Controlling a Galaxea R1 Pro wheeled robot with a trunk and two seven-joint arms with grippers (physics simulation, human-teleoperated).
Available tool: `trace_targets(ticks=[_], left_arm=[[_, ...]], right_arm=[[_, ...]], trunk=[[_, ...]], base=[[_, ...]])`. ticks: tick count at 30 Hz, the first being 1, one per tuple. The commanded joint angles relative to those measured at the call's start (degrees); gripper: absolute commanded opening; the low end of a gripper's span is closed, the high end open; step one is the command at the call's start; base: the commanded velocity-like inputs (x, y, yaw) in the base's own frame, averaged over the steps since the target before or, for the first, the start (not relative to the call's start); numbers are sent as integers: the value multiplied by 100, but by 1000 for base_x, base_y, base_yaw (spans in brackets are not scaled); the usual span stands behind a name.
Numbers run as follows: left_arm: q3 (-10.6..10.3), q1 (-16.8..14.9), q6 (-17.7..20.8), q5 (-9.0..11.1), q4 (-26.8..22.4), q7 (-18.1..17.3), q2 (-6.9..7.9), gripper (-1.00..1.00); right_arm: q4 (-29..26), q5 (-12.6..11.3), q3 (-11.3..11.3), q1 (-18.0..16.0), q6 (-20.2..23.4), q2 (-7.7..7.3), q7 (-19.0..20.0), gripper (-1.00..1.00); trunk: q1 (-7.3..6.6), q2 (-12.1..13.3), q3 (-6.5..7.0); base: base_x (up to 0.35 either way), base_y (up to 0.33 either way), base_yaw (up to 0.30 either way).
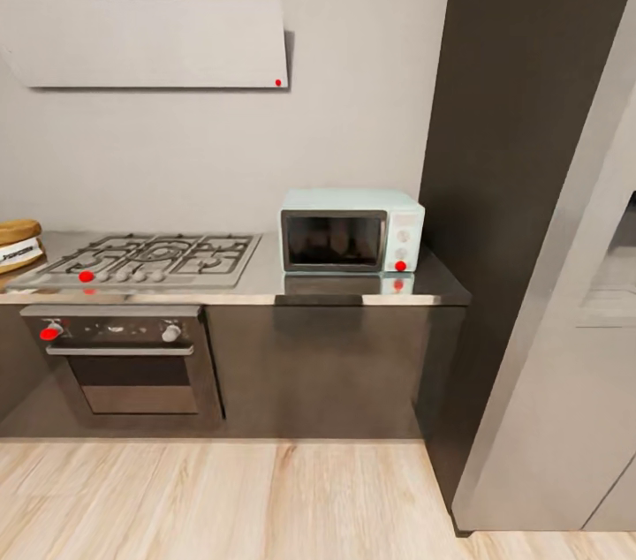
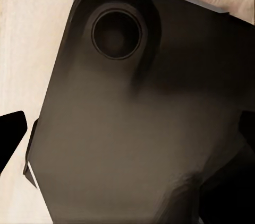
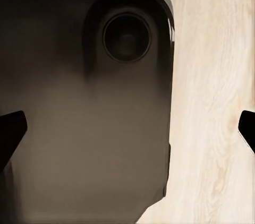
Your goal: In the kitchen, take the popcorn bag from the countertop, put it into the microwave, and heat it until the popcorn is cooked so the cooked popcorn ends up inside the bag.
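Robot is facing the microwave (image 1: 352,230), needing to steer toward the bag (image 1: 19,244) at far left; fingers' state I cannot tell.

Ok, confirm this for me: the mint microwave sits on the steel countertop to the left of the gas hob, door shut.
Not quite. In the head view the microwave stands to the right of the gas hob, not left, near the countertop's right end beside the tall dark cabinet. The rest holds: it sits on the steel countertop with its door shut.
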Motion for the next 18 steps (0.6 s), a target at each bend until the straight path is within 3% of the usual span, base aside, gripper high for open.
trace_targets(ticks=[1, 18], left_arm=[[-10, 1, -6, 33, -3, 4, -1, 100], [-10, 1, -14, 33, -1, 14, -1, 100]], right_arm=[[9, 2, -1, -3, -31, 0, -5, 100], [9, 2, -1, -3, -25, -7, -5, 100]], trunk=[[3, -2, -4], [3, -2, -4]], base=[[321, 0, 0], [319, 0, 0]])
